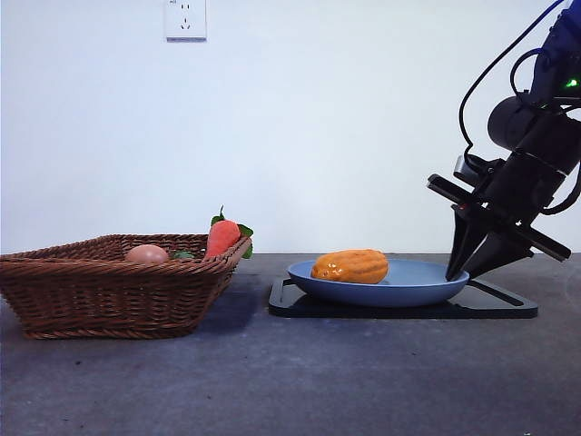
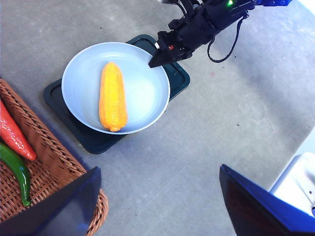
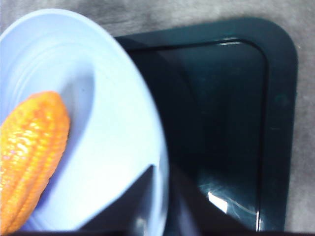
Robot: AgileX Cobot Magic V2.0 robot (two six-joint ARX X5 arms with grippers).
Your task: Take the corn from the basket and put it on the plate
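Observation:
The orange-yellow corn (image 1: 350,266) (image 2: 112,96) (image 3: 29,152) lies on its side in the blue plate (image 1: 427,282) (image 2: 83,73) (image 3: 113,98), free of any grip. My right gripper (image 1: 460,272) (image 2: 151,64) (image 3: 162,196) hangs at the plate's right rim, well clear of the corn, its jaws nearly closed with the rim between them. The brown wicker basket (image 1: 100,291) (image 2: 54,157) stands to the plate's left. My left gripper (image 2: 158,169) is open and empty, high above the table between basket and plate.
A black tray (image 1: 508,304) (image 2: 179,78) (image 3: 221,123) lies under the plate. In the basket are a red-orange carrot (image 1: 222,238) (image 2: 15,132), a tan egg (image 1: 147,254) and a green chili (image 2: 17,172). A white box (image 2: 300,182) sits off to one side.

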